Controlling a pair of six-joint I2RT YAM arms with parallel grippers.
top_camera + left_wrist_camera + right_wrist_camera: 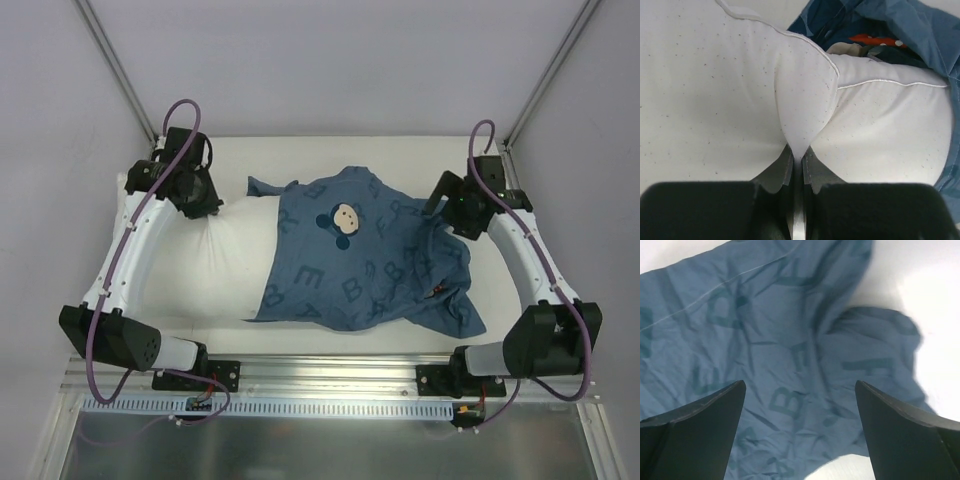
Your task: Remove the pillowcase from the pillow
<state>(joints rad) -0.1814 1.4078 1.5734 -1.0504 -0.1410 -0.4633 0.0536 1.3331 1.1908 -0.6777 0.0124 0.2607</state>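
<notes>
Light was bright, even, soft from overhead | shadows ran faint, deepest along the pillow (805, 100) fold | table (935, 300) blew out white in right wrist view | pillowcase (790, 340) print went soft there, right gripper (800, 382) edges blurred | top view was crisp

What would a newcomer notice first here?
A blue letter-printed pillowcase covers the right half of a white pillow, centre of the top view. The left end effector is shut on a pinch of the pillow's bare end; the right end effector hangs open over the pillowcase.
</notes>
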